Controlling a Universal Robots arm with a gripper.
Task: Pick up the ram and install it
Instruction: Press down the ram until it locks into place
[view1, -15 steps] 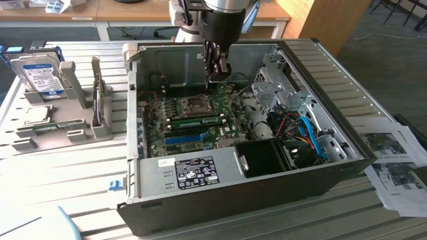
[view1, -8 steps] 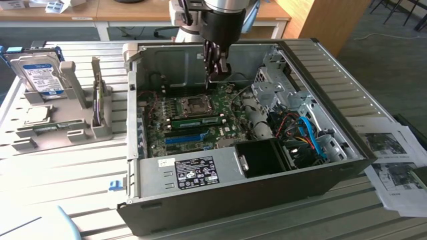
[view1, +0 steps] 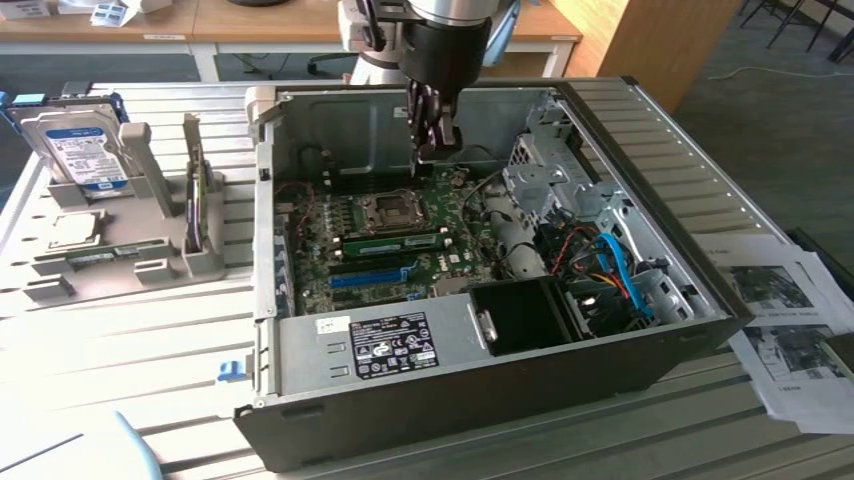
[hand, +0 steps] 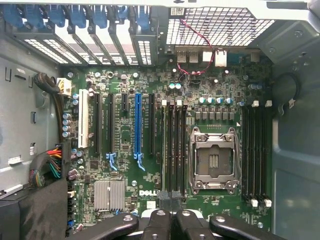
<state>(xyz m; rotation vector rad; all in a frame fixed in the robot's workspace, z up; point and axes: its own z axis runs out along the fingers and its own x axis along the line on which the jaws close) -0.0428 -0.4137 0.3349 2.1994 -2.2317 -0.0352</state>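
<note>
The ram (view1: 395, 242) is a long green stick standing in a motherboard slot between the open CPU socket (view1: 394, 208) and the blue expansion slot (view1: 367, 278). In the wrist view it appears edge-on as a thin pale line (hand: 163, 145) beside three empty black slots. My gripper (view1: 434, 148) hangs inside the open case, above the board. Its fingers are shut together with nothing between them. In the wrist view the gripper (hand: 170, 200) sits over one end of that bank of slots, clear of the ram.
The case walls (view1: 667, 150) box in the board. Drive cages and blue cables (view1: 621, 270) fill the exterior view's right, and a black shroud (view1: 527, 315) sits near the front. Outside, a hard drive (view1: 80, 145) stands in a grey holder; papers (view1: 787, 300) lie on the table.
</note>
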